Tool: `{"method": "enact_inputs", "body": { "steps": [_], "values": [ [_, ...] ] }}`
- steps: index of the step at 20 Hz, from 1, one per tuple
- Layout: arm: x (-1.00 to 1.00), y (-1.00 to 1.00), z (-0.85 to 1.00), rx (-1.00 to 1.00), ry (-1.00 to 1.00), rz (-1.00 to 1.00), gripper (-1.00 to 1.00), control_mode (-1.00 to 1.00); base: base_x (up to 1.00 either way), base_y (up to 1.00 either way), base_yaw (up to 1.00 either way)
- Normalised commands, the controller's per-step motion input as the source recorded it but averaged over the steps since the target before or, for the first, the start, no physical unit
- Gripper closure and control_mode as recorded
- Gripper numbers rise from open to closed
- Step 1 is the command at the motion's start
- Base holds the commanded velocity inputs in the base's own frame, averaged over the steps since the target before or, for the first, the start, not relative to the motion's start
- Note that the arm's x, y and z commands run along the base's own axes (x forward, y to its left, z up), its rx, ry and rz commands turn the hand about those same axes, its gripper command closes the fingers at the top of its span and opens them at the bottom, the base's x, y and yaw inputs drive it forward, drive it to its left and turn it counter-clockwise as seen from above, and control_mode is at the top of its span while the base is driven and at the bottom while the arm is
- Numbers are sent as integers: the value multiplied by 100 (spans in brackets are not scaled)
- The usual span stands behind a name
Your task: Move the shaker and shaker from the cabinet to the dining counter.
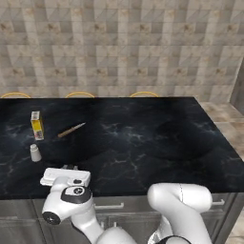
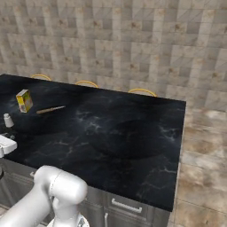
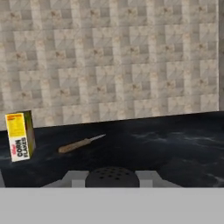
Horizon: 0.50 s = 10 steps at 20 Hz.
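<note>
One small black shaker with a perforated domed top (image 3: 110,176) sits clenched between the gripper's (image 3: 110,181) fingers, low over the near edge of the black white-veined marble dining counter (image 1: 143,138). A tiny white shaker (image 1: 35,152) stands just ahead-left; beyond lie a yellow carton (image 1: 37,125) and a wooden-handled knife (image 1: 71,129). Rightward the slab lies open, beige tiles behind.

A yellow cereal carton (image 1: 37,125) stands upright, a wooden-handled knife (image 1: 71,129) lying near at its three o'clock, before a beige tiled wall (image 1: 122,47).
</note>
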Motion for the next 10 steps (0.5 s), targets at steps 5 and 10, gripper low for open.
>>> {"method": "enact_inputs", "body": {
  "steps": [5,10],
  "values": [
    [26,15,-14,0,-3,0,100,-100,0,0,0],
    [47,21,-22,0,0,0,100,-100,0,0,0]
  ]
}}
